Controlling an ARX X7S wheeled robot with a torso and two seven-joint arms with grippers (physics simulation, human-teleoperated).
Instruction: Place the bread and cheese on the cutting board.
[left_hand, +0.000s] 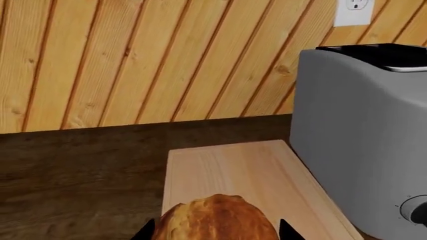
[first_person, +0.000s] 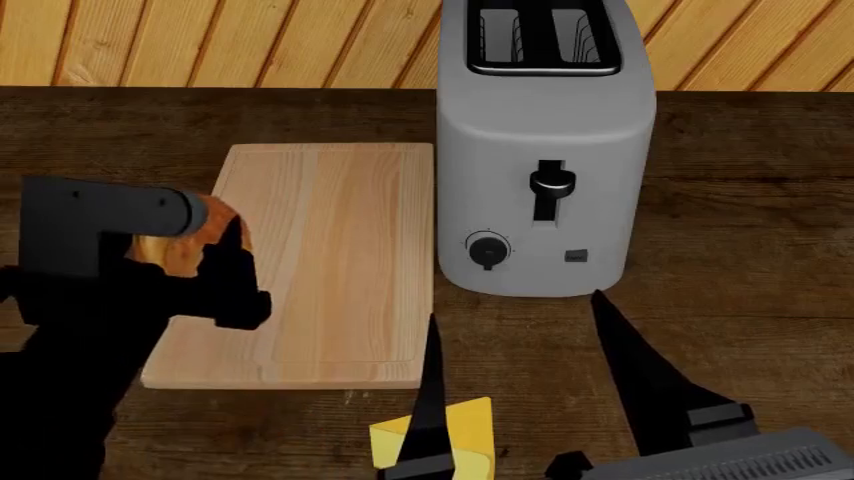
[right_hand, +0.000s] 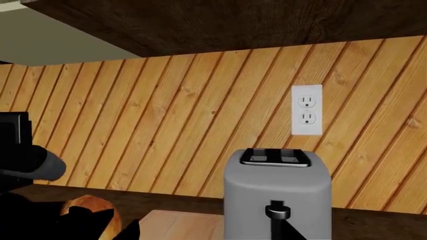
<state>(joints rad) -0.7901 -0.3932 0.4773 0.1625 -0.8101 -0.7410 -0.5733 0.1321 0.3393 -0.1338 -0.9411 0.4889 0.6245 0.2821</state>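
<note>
My left gripper (left_hand: 217, 232) is shut on the bread (left_hand: 217, 220), a golden-brown roll with a dark finger on each side. In the head view the bread (first_person: 163, 246) is at the left edge of the pale cutting board (first_person: 334, 250), mostly hidden by the left gripper (first_person: 214, 250). The yellow cheese (first_person: 467, 432) lies on the dark countertop in front of the board's near right corner. My right gripper (first_person: 514, 307) stands wide open above the cheese, and one finger crosses in front of it. From the right wrist, the bread (right_hand: 90, 212) and a corner of the board (right_hand: 180, 225) show.
A grey two-slot toaster (first_person: 547, 150) stands right beside the board's right edge, with a lever and a knob facing me. The wood-panelled wall (left_hand: 133, 60) with a white outlet (right_hand: 307, 110) runs behind the dark countertop (first_person: 747, 250).
</note>
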